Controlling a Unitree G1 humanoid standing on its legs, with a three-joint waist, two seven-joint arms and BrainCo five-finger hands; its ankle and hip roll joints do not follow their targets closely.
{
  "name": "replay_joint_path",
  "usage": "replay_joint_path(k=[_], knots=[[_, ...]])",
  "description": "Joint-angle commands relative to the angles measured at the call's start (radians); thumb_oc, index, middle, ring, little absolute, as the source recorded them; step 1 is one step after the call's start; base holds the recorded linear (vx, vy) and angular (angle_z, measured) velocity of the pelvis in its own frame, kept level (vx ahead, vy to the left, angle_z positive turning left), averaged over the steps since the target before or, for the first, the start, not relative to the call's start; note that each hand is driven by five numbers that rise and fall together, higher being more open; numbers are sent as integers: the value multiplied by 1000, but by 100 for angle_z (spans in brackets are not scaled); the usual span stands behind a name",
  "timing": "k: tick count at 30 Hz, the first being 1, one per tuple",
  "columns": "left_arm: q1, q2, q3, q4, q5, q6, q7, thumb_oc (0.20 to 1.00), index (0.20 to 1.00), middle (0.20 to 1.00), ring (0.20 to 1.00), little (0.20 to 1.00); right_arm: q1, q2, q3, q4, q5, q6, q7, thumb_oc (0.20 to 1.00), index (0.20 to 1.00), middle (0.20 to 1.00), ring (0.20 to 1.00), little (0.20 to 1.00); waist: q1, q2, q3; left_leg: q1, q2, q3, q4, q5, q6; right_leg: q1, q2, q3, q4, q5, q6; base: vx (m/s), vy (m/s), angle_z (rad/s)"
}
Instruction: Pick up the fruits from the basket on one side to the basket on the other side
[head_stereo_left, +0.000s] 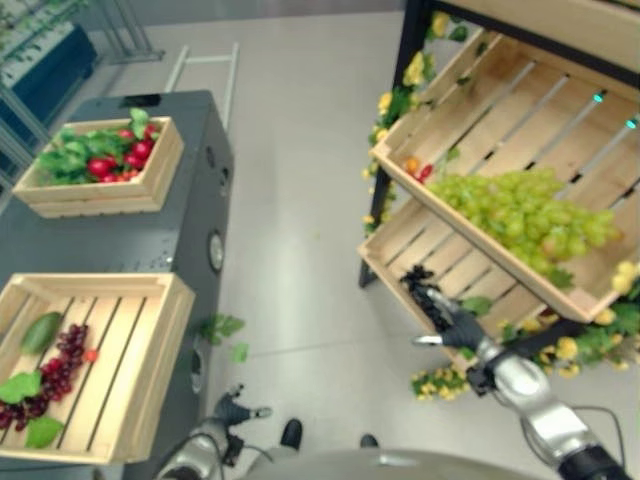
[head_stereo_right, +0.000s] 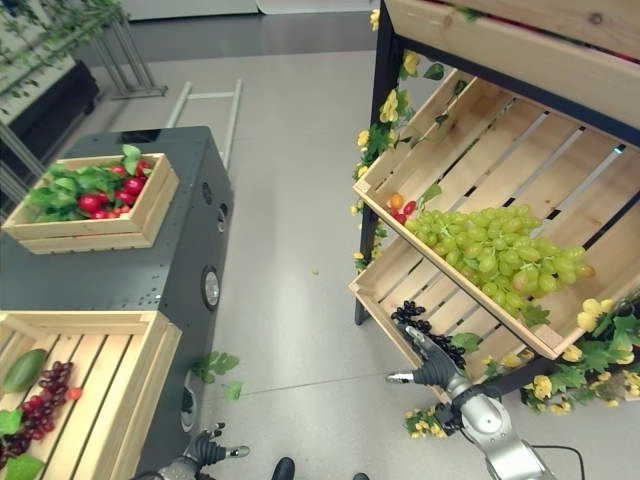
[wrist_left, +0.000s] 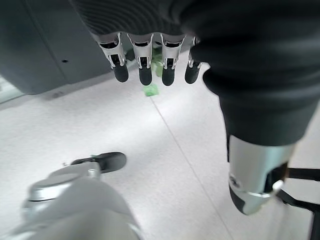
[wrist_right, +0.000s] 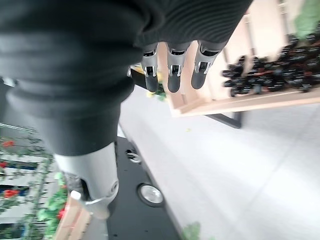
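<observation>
On the left, a dark grey table (head_stereo_left: 190, 200) with smooth sides carries two flat wooden crates made of pale slats. The near crate (head_stereo_left: 150, 360) holds a bunch of dark red grapes (head_stereo_left: 62, 365), a green fruit (head_stereo_left: 40, 332), one small red fruit and some green leaves. The far crate (head_stereo_left: 150, 175) holds shiny red fruits (head_stereo_left: 125, 158) among many leaves.

The left hand (head_stereo_left: 235, 410) hangs low beside the table, over the grey floor. Its fingers (wrist_left: 145, 70) are straight and side by side, holding nothing.

In the middle, a few green leaves (head_stereo_left: 225, 330) lie on the floor by the table.

The right hand (head_stereo_right: 432, 368) reaches toward a dark bunch of grapes (head_stereo_right: 420, 325) lying in the lower slanted wooden crate (head_stereo_right: 385, 290) of a shelf on the right. Its fingers (wrist_right: 172, 75) are straight, close together and hold nothing. They are near the black grapes but not touching.

The upper slanted crate (head_stereo_right: 460, 300) holds a big pile of round green grapes (head_stereo_right: 500, 255) and small red and orange fruits (head_stereo_right: 402, 205) at its corner. Yellow flowers (head_stereo_right: 385, 105) with leaves hang along the shelf's black frame.

No writing can be read.
</observation>
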Motion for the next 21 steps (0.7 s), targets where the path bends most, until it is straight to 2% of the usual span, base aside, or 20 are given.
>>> replay_joint_path(k=[1,2,3,5,6,7,11,13,15,16,18,20,21], knots=[[-33,17,-9,25,3,-14,2,1000,1000,1000,1000,1000,-1,-21,5,-27,-63,-34,-46,1000,1000,1000,1000,1000,24,-18,-7,-100,-59,-16,23,30,-7,-53,55,-4,7,-46,18,-86,-78,52],[-33,17,-9,25,3,-14,2,1000,1000,1000,1000,1000,-1,-21,5,-26,-63,-34,-46,1000,1000,1000,1000,1000,23,-18,-7,-101,-59,-16,23,30,-7,-53,55,-4,7,-46,18,-185,-51,56],[-32,5,-11,28,1,-16,8,1000,1000,1000,1000,1000,-18,-18,10,57,-96,-29,-78,1000,1000,1000,1000,1000,25,-9,13,-141,-62,32,28,31,-6,-61,41,-37,7,-48,18,-184,-26,49],[-33,-4,-8,29,0,-14,11,1000,1000,1000,1000,1000,-35,-1,18,148,-108,-24,-99,1000,1000,1000,1000,1000,22,-3,13,-151,-48,122,7,22,7,-68,23,-67,7,-48,31,-148,-9,92],[-33,-3,-8,29,0,-14,11,1000,1000,1000,1000,1000,-36,-1,18,149,-108,-25,-99,1000,1000,1000,1000,1000,22,-4,13,-150,-48,122,7,22,7,-68,23,-66,7,-48,31,-119,16,93],[-35,-18,-4,46,-3,-11,19,1000,1000,1000,1000,1000,-65,25,34,274,-131,-16,-135,1000,1000,1000,1000,1000,25,4,20,-161,-20,233,-2,26,14,-64,4,-102,7,-46,38,-82,8,43],[-38,-29,18,73,-18,-5,24,1000,1000,1000,1000,1000,-98,52,53,372,-151,-4,-145,1000,1000,1000,1000,1000,37,-1,24,-148,-13,275,61,17,15,-66,-10,-145,7,-35,45,-113,-20,33],[-31,-33,39,92,-33,-3,31,1000,1000,1000,1000,1000,-103,81,60,422,-138,3,-143,1000,1000,1000,1000,1000,40,-18,14,-92,-25,252,99,-24,24,-74,-28,-177,7,-21,50,-144,-18,26],[-35,-36,37,93,-31,-2,31,1000,1000,1000,1000,1000,-102,87,56,421,-121,1,-144,1000,1000,1000,1000,1000,34,-26,9,-74,-35,275,125,-59,33,-83,-40,-202,7,-15,51,-106,-12,48],[-33,-37,41,95,-29,-2,27,1000,1000,1000,1000,1000,-101,95,58,437,-125,0,-143,1000,1000,1000,1000,1000,25,-30,-6,-16,-42,298,121,-116,42,-99,-51,-248,7,-12,53,-95,22,82],[-33,-39,40,98,-26,-4,25,1000,1000,1000,1000,1000,-103,101,58,461,-128,-1,-151,1000,1000,1000,1000,1000,13,-32,-17,34,-40,330,103,-151,49,-112,-64,-298,7,-5,54,-116,56,53],[-31,-45,40,99,-30,-4,23,1000,1000,1000,1000,1000,-102,113,53,505,-135,7,-163,1000,1000,1000,1000,1000,4,-24,-29,70,-20,378,46,-153,49,-119,-70,-346,10,0,60,-75,86,23],[-31,-50,36,98,-34,-4,24,1000,1000,1000,1000,1000,-107,120,49,549,-140,12,-178,1000,1000,1000,1000,1000,2,-18,-29,78,-9,409,5,-135,44,-123,-78,-373,12,5,63,-88,116,77]])
